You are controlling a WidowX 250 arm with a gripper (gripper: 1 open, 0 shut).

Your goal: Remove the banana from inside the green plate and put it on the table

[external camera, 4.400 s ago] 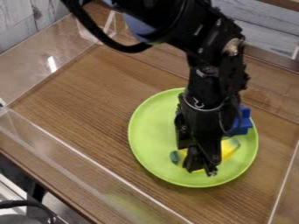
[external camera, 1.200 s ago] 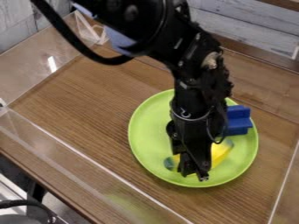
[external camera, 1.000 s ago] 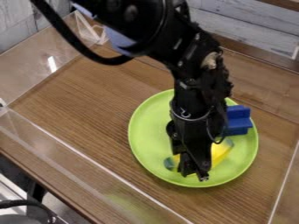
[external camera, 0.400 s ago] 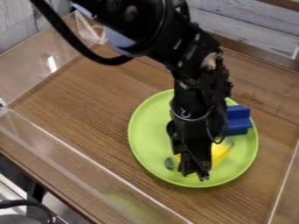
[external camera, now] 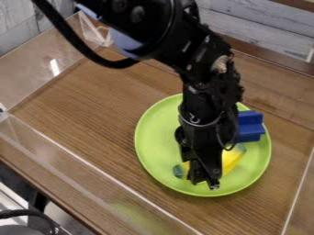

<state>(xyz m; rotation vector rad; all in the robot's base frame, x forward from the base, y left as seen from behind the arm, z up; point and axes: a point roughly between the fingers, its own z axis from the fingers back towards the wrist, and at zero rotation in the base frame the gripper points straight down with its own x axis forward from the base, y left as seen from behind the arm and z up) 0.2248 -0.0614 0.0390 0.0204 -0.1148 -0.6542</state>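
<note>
Gripper [external camera: 203,173] pointing straight down inside the green plate [external camera: 157,128], clenched on the banana [external camera: 229,160]. Nothing has shifted over the last sec: arm parked, same pose, banana not lifted yet. Grasp looks set, so lift should come next. Blue block [external camera: 251,125] sits just beside, on the plate's far side. Counter [external camera: 86,101] around the plate is the drop spot.
</note>
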